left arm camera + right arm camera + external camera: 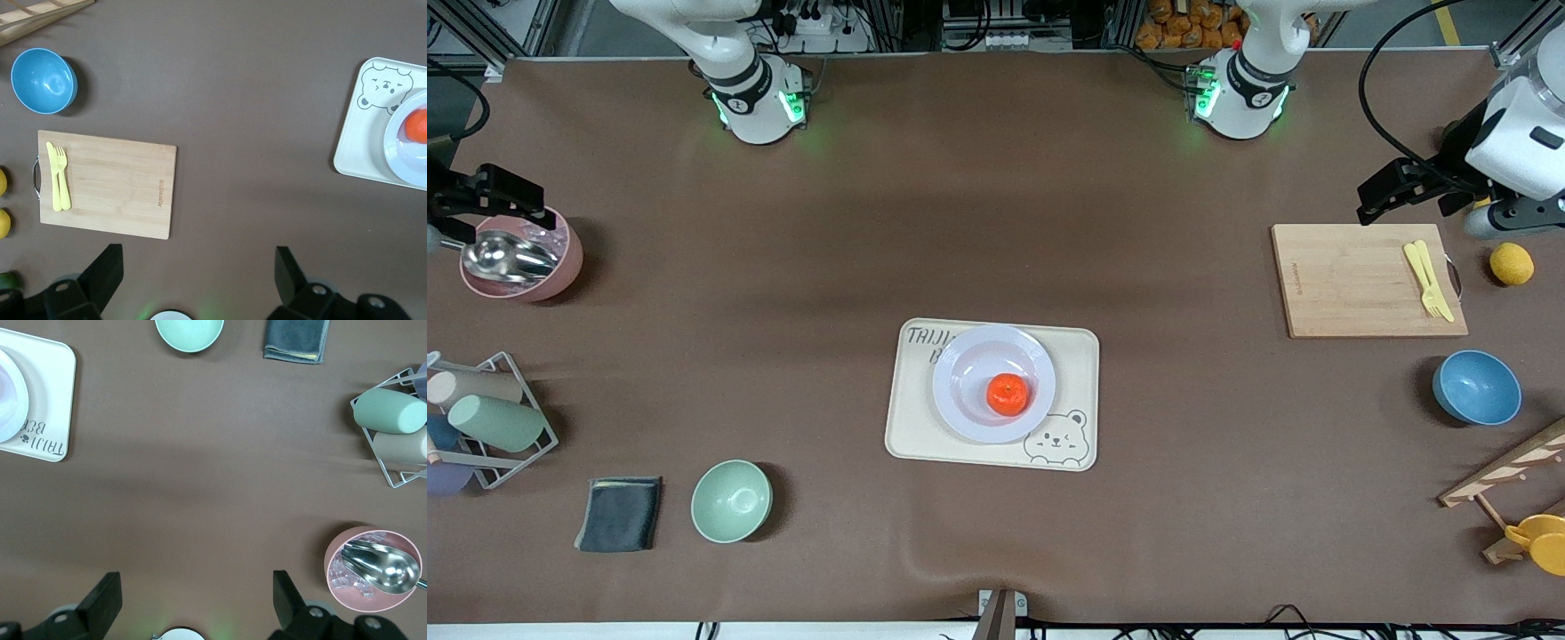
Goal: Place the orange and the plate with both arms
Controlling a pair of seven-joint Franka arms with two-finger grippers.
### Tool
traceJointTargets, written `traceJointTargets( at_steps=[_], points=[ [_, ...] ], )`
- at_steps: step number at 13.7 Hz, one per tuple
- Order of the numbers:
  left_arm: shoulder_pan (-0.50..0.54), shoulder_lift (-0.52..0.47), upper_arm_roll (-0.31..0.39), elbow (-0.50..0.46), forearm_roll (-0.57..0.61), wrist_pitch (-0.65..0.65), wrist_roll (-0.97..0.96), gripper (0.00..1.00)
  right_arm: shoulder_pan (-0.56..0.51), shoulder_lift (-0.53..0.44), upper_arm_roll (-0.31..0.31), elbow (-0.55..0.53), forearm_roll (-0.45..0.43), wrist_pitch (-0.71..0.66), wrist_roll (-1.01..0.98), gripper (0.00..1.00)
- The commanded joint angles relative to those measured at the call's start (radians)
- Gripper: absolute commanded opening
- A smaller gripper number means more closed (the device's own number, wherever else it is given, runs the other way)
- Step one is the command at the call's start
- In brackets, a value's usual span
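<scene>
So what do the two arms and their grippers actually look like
Both arms are glossy white with black joint bands and green lights glowing at their bases. The left gripper and right gripper are black, with angular black fingers. Black cables loop near the left arm.

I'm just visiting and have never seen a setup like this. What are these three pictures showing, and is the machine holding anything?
Two robot arms stand at a brown table. One picture looks down from a high camera facing them; the other two come from cameras on each arm's wrist.

In the middle lies a cream bear tray carrying a pale plate, with an orange on the plate.

The left gripper hangs open over bare table beside a wooden cutting board; the right gripper hangs open beside a pink tub with a metal scoop. Neither holds anything.
</scene>
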Motion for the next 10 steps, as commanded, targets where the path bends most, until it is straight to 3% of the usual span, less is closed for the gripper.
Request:
traceJointTargets(
  at_steps=[1, 10],
  points=[
    [0.003, -0.015, 0.0, 0.001, 0.011, -0.006, 0.021, 1.0, -0.009, -0.024, 0.017, -0.021, -0.019, -0.004, 0.023, 1.0],
    [0.005, -0.015, 0.007, 0.005, 0.011, -0.006, 0.028, 1.0, -0.032, -0.015, 0.014, -0.001, -0.026, 0.014, -0.06, 1.0]
  ],
)
